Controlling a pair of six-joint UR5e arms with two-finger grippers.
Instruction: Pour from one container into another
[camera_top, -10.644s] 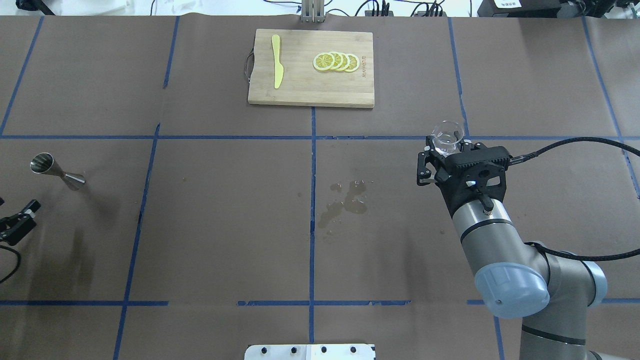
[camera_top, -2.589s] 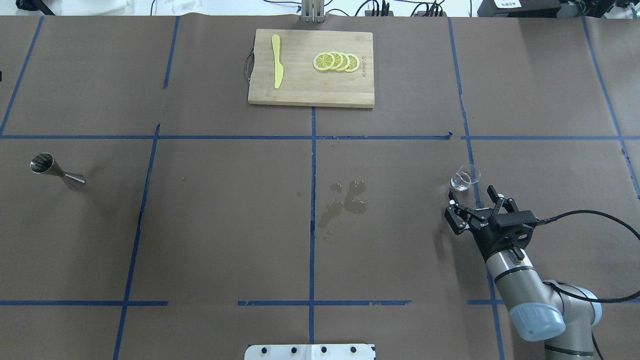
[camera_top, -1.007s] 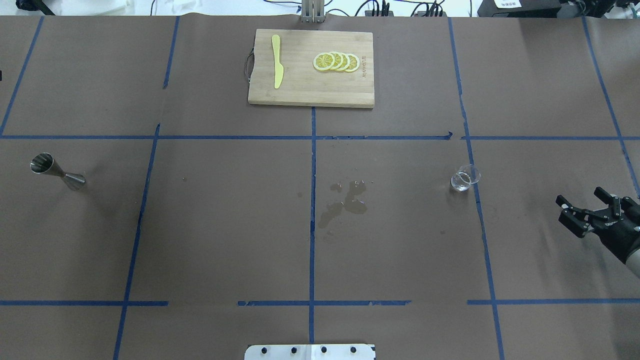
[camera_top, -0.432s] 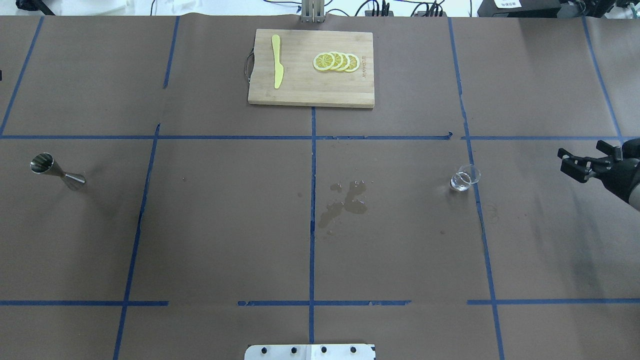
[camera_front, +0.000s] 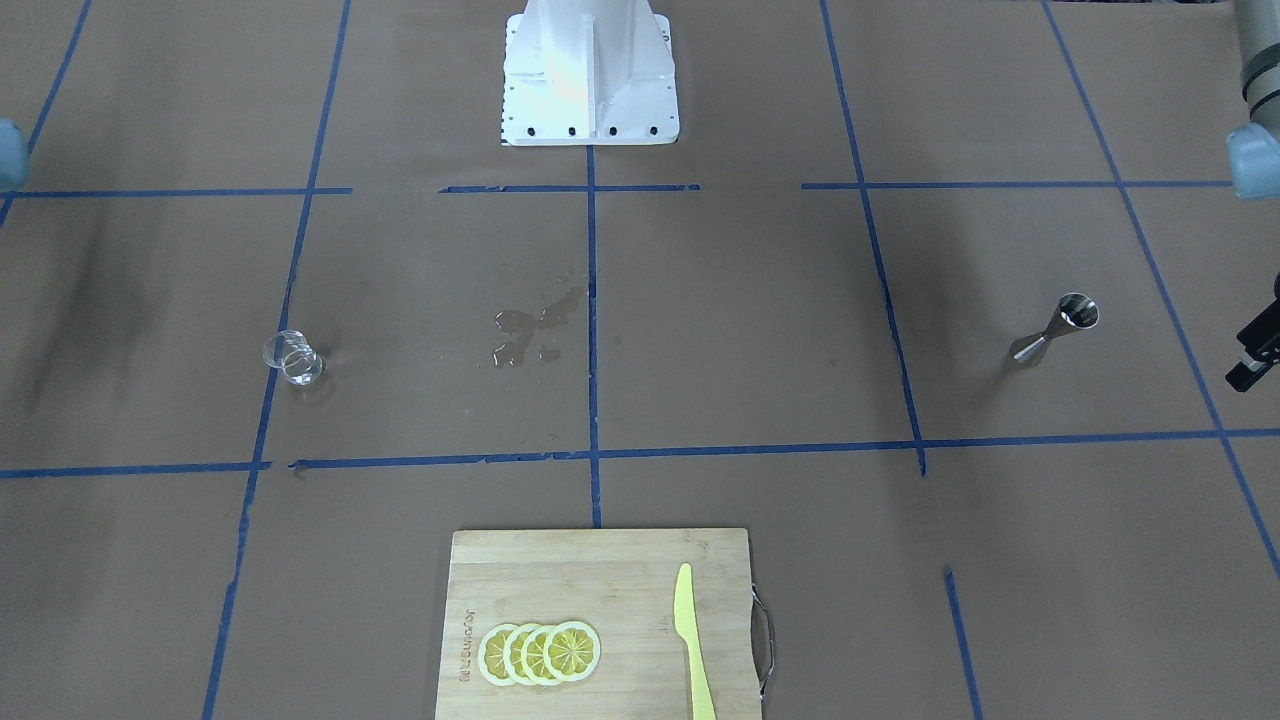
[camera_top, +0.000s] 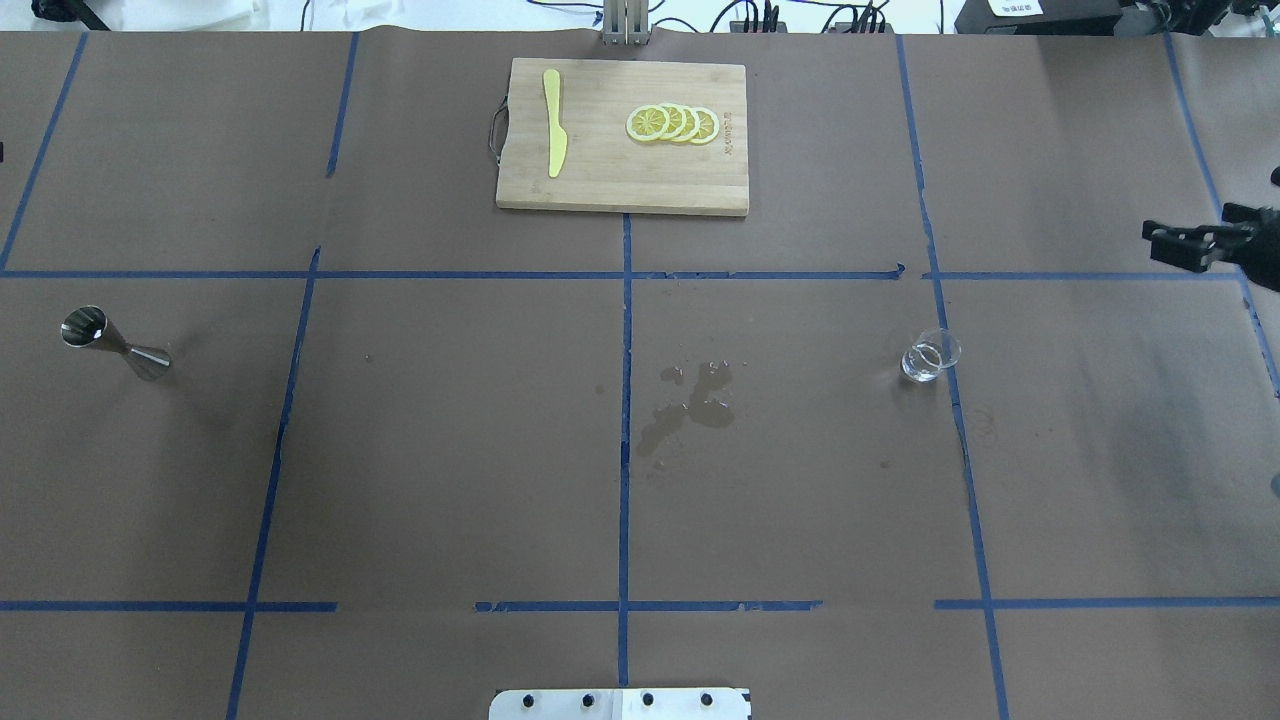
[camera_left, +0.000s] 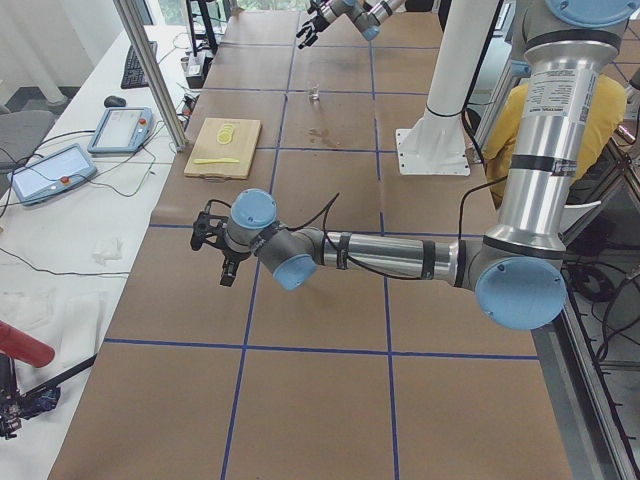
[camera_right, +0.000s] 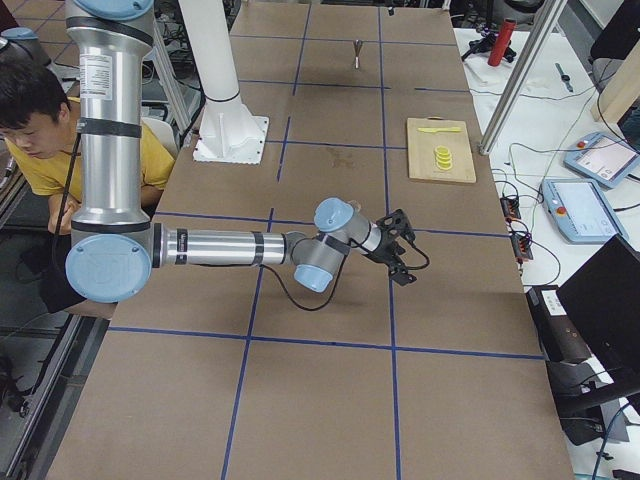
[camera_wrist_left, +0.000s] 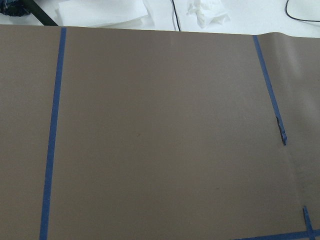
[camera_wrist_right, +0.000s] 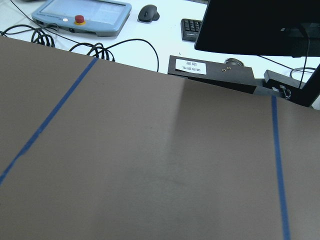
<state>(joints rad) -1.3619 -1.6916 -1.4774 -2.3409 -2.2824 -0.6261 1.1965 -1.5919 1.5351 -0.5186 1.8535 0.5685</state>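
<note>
The right arm (camera_right: 220, 247) was stretched out low over its end of the paper-covered table (camera_top: 450, 450), with the upper section standing upright and the forearm lying nearly level. At its tip the right gripper (camera_top: 1192, 235) hung above bare brown paper at the edge of the overhead view. Its two black fingers were spread apart, holding and touching nothing.

The left arm (camera_left: 380, 255) mirrored this at the opposite end of the table, forearm level and wrist turned outward. Only a cropped corner of the left gripper (camera_front: 1255, 350) showed in the front-facing view, so it could not be told how far its fingers were parted. Nothing showed between them in the side view.

The small clear glass cup (camera_top: 930, 355) stood upright on the table beside a blue tape line (camera_top: 945, 330), on the robot's right half and well apart from the right gripper. The steel jigger (camera_top: 115, 343) stood on one cone with its open cone up, far across the table on the robot's left half and near the left gripper.

A wet patch (camera_top: 690, 400) marked the paper near the centre. On the far side lay a wooden cutting board (camera_top: 620, 180) with a fan of lemon slices (camera_top: 672, 123) and a yellow knife (camera_top: 553, 120).
</note>
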